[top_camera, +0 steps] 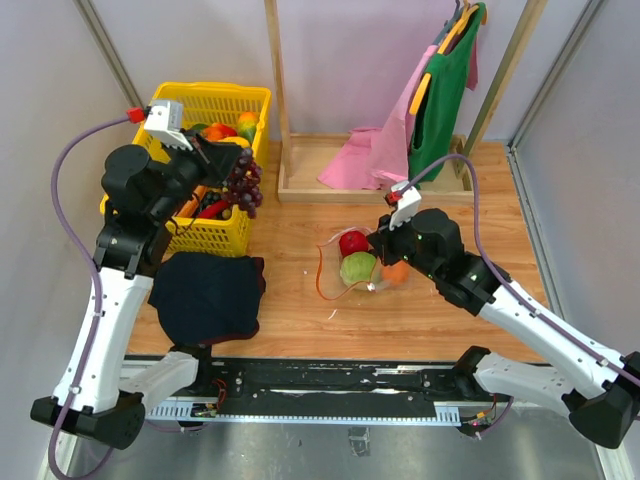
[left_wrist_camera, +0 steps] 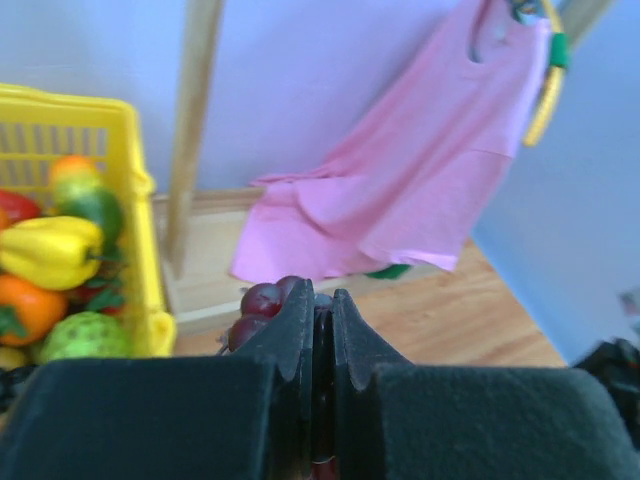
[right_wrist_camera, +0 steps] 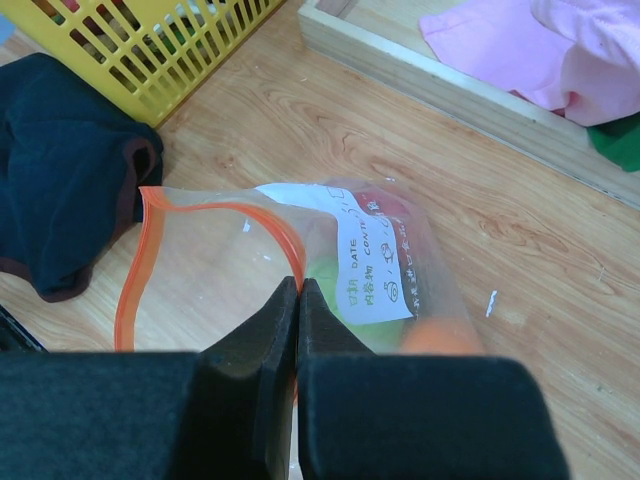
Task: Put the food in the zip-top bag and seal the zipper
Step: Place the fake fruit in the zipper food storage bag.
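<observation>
Grapes (top_camera: 243, 185) in left tool (left_wrist_camera: 322, 308), right tool (right_wrist_camera: 298, 292) pinching zip-top bag (right_wrist_camera: 215, 262)

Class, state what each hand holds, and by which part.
Left hand: purple grapes, pinched at the bunch's upper end. Right hand: zip-top bag, by its zipper strip.

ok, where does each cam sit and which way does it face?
Top external: above and behind the bases, looking down on the table; left arm and right arm show.
Left wrist: on the left gripper, facing outward past the grapes to the pink cloth; own jaws show.
Right wrist: on the right gripper, looking down at the zip-top bag; own jaws show.
Shared: all three see the yellow basket.
</observation>
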`<state>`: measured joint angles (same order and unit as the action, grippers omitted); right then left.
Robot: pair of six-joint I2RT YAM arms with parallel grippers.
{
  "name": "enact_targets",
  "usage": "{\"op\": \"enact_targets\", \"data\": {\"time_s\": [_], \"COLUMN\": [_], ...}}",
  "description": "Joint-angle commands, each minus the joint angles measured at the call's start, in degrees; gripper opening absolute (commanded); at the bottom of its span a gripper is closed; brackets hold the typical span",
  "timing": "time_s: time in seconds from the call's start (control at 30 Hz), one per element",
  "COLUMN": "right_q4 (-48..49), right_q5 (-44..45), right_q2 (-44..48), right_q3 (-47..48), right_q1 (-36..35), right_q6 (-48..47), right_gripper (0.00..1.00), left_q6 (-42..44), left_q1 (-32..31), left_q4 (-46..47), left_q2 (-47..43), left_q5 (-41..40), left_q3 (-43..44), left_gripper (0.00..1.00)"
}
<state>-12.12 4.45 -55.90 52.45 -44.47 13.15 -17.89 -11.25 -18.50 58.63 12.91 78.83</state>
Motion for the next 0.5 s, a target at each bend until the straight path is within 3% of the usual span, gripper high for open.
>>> {"op": "enact_targets", "data": {"time_s": [0.0,0.47], "right_q4": [2.87,3.85], "right_q5": [-0.31,0.27], "right_q2": [1.71,2.99], "right_q3": [-1.0,-2.17], "right_q1": [1.59,1.64], "right_q6": [1.38,3.18], "right_gripper": [0.01,0.01], "left_q6": [-3.29,-4.22], "left_q1": [-4.74,-22.8], "left_q4": [8.37,17.85], "left_q2": [-2.72,-3.87], "left_q5": [4.39,1.26], "left_q3": [-2.14,-8.66], "left_gripper": [0.01,0.0]}}
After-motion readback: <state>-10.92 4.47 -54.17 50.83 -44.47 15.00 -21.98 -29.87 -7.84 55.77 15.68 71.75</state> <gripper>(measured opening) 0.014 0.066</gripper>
